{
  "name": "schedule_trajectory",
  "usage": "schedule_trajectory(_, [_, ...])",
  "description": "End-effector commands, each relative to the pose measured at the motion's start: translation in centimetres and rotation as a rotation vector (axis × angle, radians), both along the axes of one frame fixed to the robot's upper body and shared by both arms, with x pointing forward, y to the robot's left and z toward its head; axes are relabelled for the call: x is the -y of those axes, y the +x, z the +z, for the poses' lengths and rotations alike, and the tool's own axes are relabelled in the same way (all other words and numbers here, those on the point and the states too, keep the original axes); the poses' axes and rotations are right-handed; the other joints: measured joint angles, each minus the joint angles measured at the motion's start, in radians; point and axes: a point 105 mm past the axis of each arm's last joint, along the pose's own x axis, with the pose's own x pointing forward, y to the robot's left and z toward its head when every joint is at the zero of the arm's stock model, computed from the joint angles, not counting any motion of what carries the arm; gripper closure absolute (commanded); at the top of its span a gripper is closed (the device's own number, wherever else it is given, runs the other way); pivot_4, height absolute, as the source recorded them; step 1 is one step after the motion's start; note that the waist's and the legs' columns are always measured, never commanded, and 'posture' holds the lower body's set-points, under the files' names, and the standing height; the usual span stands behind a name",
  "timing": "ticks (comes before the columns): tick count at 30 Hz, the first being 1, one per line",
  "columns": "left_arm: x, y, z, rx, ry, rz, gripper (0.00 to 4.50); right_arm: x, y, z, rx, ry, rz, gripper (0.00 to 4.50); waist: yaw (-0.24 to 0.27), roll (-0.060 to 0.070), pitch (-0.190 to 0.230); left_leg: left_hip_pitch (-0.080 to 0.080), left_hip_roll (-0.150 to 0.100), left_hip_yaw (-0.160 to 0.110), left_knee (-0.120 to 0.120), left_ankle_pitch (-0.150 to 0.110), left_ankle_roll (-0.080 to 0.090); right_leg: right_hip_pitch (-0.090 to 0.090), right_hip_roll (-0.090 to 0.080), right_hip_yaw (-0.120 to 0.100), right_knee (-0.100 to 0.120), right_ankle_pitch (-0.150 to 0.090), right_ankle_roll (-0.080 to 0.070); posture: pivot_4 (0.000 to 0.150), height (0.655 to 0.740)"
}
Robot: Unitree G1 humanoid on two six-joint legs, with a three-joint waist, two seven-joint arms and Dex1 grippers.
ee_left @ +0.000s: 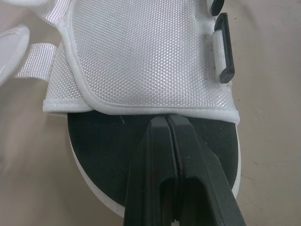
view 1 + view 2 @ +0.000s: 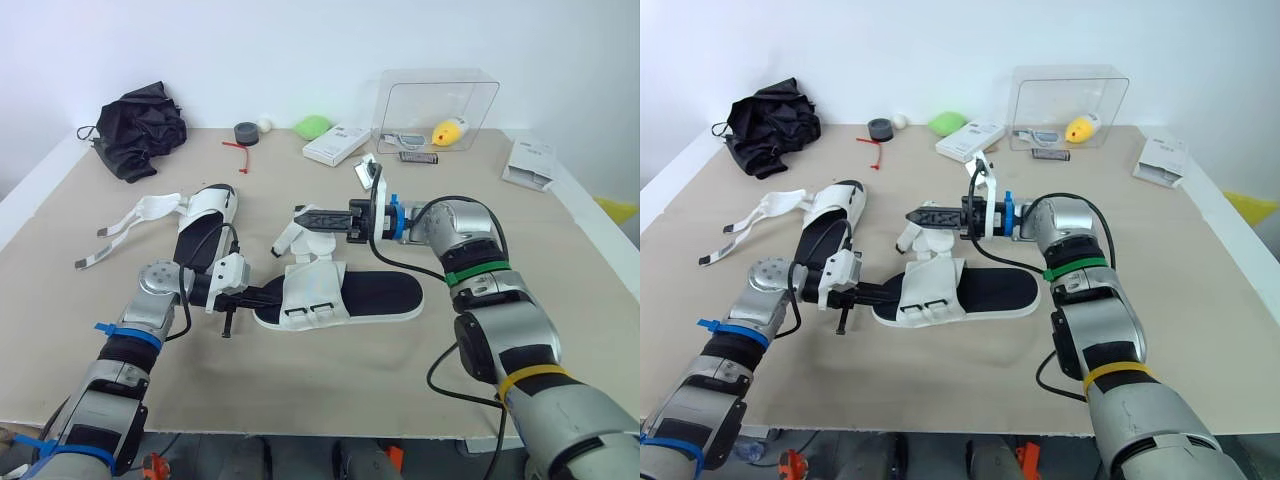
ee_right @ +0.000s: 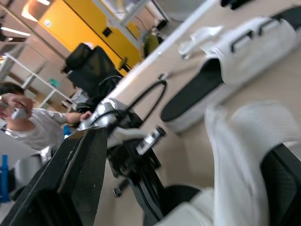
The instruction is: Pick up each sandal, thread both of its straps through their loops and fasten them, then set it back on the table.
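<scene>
Sandal (image 2: 345,297) lies mid-frame on the table (image 2: 330,385). Our left gripper (image 2: 268,292), fingers pressed together, touches its black footbed below the white flap. Just above, our right gripper (image 2: 299,216) is spread apart around a strap (image 3: 235,155).

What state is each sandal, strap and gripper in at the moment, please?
Near sandal: lying sole-down on the table.
Front strap: loose, off the sandal's far side.
Rear strap: loose, between the right gripper's fingers.
Far sandal: on the table, its straps splayed out, unfastened.
Left gripper: shut, tips over the near sandal's footbed.
Right gripper: open.
</scene>
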Motion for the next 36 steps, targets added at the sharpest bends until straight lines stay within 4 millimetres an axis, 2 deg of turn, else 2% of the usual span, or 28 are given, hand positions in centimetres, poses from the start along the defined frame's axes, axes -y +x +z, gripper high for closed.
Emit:
schedule_trajectory(1, [-0.3,-1.8,-3.9,-0.138,0.116,-0.030,4.50,-0.8,0.3,1.4,0.043,0.036,0.005,0.09,0.000,0.000,0.000,0.000,0.000,0.000,0.000,0.000,0.000,0.000,0.000,0.000,0.000,0.000,-0.001,0.150,0.7400])
schedule_trajectory(9, [-0.3,-1.9,-4.0,-0.142,0.111,-0.024,4.50,-1.2,0.5,1.8,0.032,0.067,0.000,0.09,0.000,0.000,0.000,0.000,0.000,0.000,0.000,0.000,0.000,0.000,0.000,0.000,0.000,0.001,-0.002,0.150,0.7400])
schedule_trajectory(20, [0.1,-1.9,-4.1,-0.148,0.106,-0.034,4.50,-1.3,1.9,4.4,0.090,0.105,-0.077,0.09,0.000,0.000,0.000,0.000,0.000,0.000,0.000,0.000,0.000,0.000,-0.001,0.000,0.000,0.001,-0.003,0.150,0.7400])
schedule_trajectory(25, [0.1,-2.0,-4.2,-0.148,0.106,-0.031,4.50,-1.2,2.1,4.3,0.107,0.091,-0.087,0.09,0.000,0.000,0.000,0.000,-0.001,0.000,0.000,0.000,0.000,0.000,-0.001,0.000,0.000,0.001,-0.003,0.150,0.7400])
schedule_trajectory(28, [0.0,-2.1,-4.3,-0.149,0.107,-0.030,4.50,-1.1,2.7,3.5,0.109,0.071,-0.135,0.78,0.000,0.000,0.000,0.000,-0.001,0.000,0.000,0.000,0.000,0.000,-0.001,0.000,0.000,0.001,-0.003,0.150,0.7400])
schedule_trajectory(30, [0.0,-2.1,-4.3,-0.149,0.107,-0.030,4.50,-0.8,2.8,3.6,0.108,0.086,-0.145,1.52,0.000,0.000,0.000,0.000,-0.001,0.000,0.000,0.000,0.000,0.000,-0.001,0.000,0.000,0.001,-0.003,0.150,0.7400])
schedule_trajectory(31, [0.0,-2.1,-4.3,-0.149,0.107,-0.030,4.50,-0.7,2.8,3.6,0.112,0.087,-0.147,1.74,0.000,0.000,0.000,0.000,-0.001,0.000,0.000,0.000,0.000,0.000,-0.001,0.000,0.000,0.001,-0.003,0.150,0.7400])
schedule_trajectory(32, [0.0,-2.2,-4.3,-0.150,0.107,-0.030,4.50,-0.7,2.8,3.7,0.114,0.089,-0.145,2.34,0.000,0.000,0.000,0.000,-0.001,0.000,0.000,0.000,0.000,0.000,-0.001,0.000,0.000,0.001,-0.002,0.150,0.7400])
schedule_trajectory(33, [0.0,-2.2,-4.4,-0.151,0.107,-0.031,4.50,-0.5,2.7,3.8,0.118,0.092,-0.142,2.53,0.000,0.000,0.000,0.000,-0.001,0.000,0.000,0.000,0.000,0.000,-0.001,0.000,0.000,0.001,-0.002,0.150,0.7400])
schedule_trajectory(34, [0.0,-2.2,-4.4,-0.151,0.108,-0.032,4.50,-0.5,2.7,3.9,0.121,0.093,-0.140,3.19,0.000,0.000,0.000,0.000,-0.001,0.000,0.000,0.000,0.000,0.000,-0.001,0.000,0.000,0.001,-0.002,0.150,0.7400])
schedule_trajectory(36, [0.0,-2.3,-4.4,-0.153,0.109,-0.034,4.50,-0.2,2.6,4.4,0.141,0.102,-0.128,3.89,0.000,0.000,0.000,0.000,-0.001,0.000,0.000,0.000,0.000,0.000,-0.001,0.000,0.000,0.001,-0.002,0.150,0.7400])
